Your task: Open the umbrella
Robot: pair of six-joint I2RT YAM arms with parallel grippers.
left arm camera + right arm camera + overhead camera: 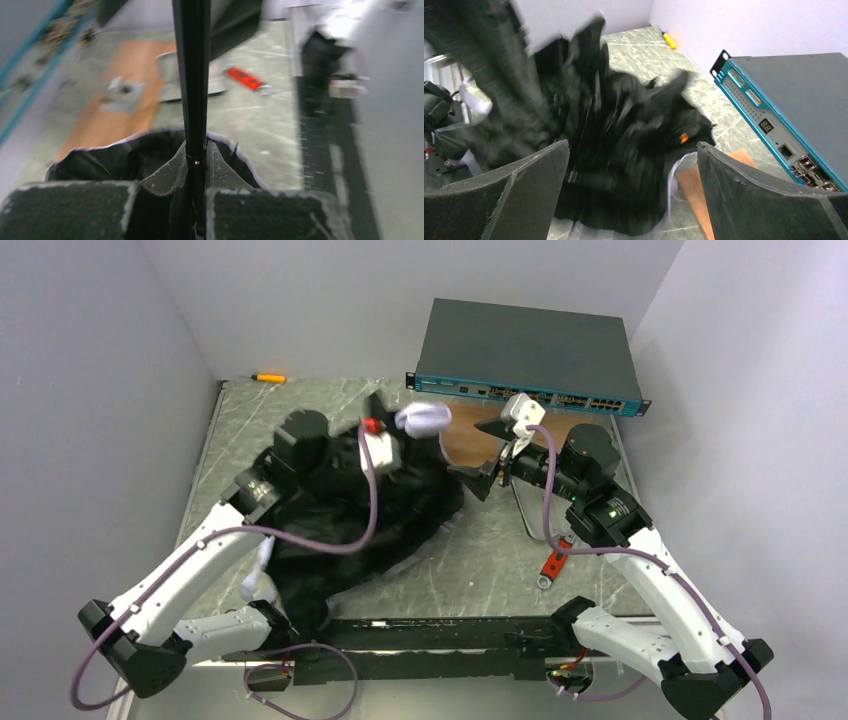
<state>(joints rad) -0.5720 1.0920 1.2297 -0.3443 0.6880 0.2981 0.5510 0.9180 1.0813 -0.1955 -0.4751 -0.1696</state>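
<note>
1. Top external view is showing the umbrella [400, 510] held up crumpled above the table [470, 570] by the left gripper, in the middle and left of the frame, with its black side up.
2. Its small pale handle [422, 418] is sticking out near the top middle of the frame.
3. The left gripper [380, 445] is sitting over the black cloth, just left of that handle.
4. In the left wrist view, the left fingers [70, 210] are squeezing close together on the thin black shaft [192, 75], which is running straight up the middle of the frame.
5. The right gripper [483, 455] is standing wide open, right of the middle, and is holding nothing.
6. In the right wrist view, its two fingers [524, 200] are sitting far apart in the bottom corners, and the black canopy [614, 125] is bunching up beyond them.
7. A grey network switch [530, 340] with a teal front is sitting at the upper right.
8. An orange pen [268, 377] is lying at the upper left, and a red-handled tool [553, 562] is lying at the lower right.
</note>
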